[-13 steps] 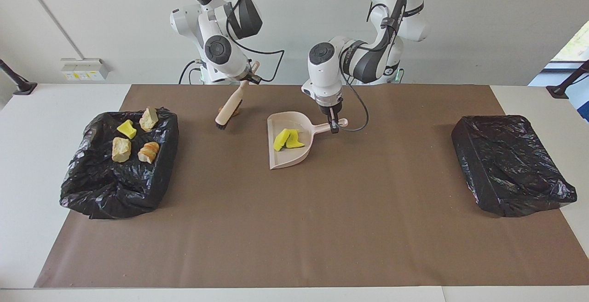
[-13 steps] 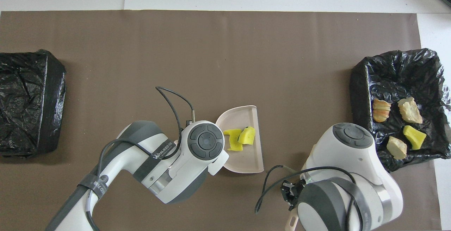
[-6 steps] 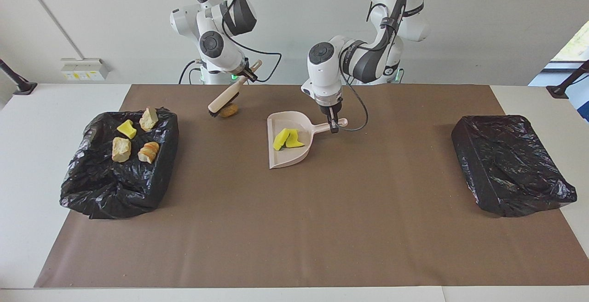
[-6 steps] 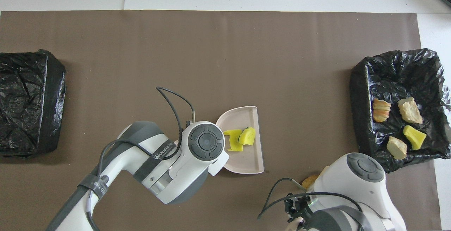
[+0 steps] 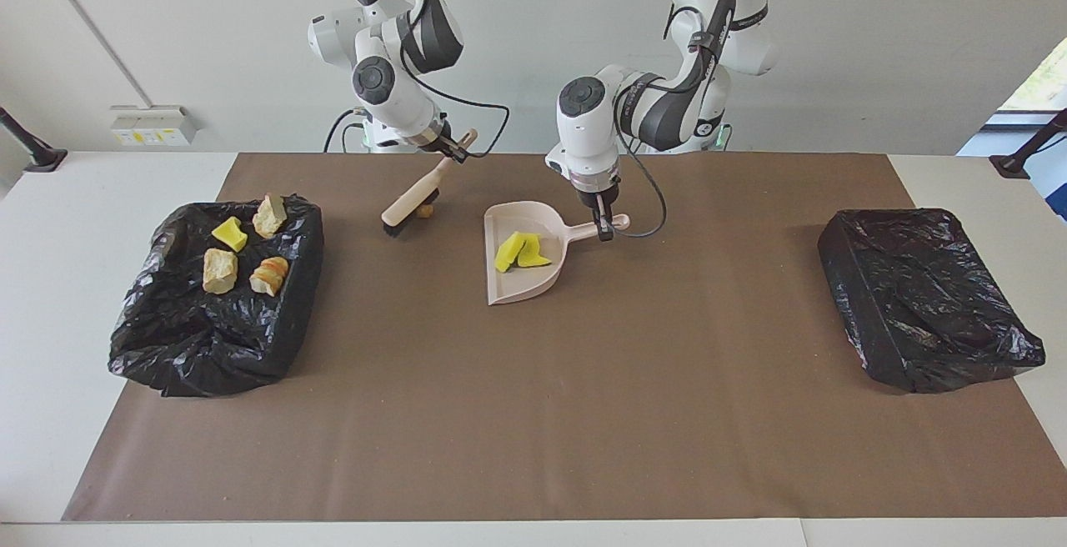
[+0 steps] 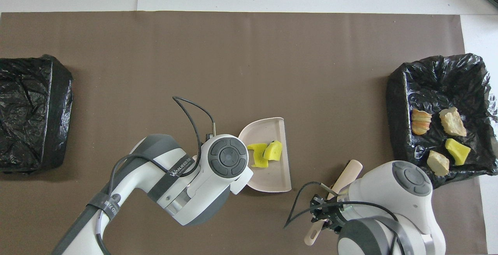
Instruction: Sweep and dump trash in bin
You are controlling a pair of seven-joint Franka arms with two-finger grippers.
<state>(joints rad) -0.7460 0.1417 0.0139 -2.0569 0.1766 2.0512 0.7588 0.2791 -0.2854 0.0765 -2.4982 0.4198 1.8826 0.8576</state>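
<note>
My left gripper [image 5: 603, 228] is shut on the handle of the pink dustpan [image 5: 533, 218], which lies flat on the brown mat. Two bright yellow sponge pieces [image 5: 520, 251] lie in the pan and also show in the overhead view [image 6: 266, 152]. My right gripper [image 5: 450, 149] is shut on the handle of the beige hand brush [image 5: 408, 205], which slants down with its bristles at the mat. A brown lump [image 5: 426, 211] lies right beside the brush head, on the dustpan's side, partly hidden. In the overhead view the brush [image 6: 348, 173] sticks out from under my right arm.
A black-lined bin [image 5: 208, 347] at the right arm's end holds a yellow sponge piece [image 5: 229, 233] and three beige lumps [image 5: 219, 270]. A second black-lined bin [image 5: 917, 297] stands at the left arm's end. The brown mat [image 5: 533, 414] covers the table.
My right gripper swung the brush up toward the right arm's end, uncovering the brown lump, then set its head down again beside the lump. The left gripper and dustpan stayed still.
</note>
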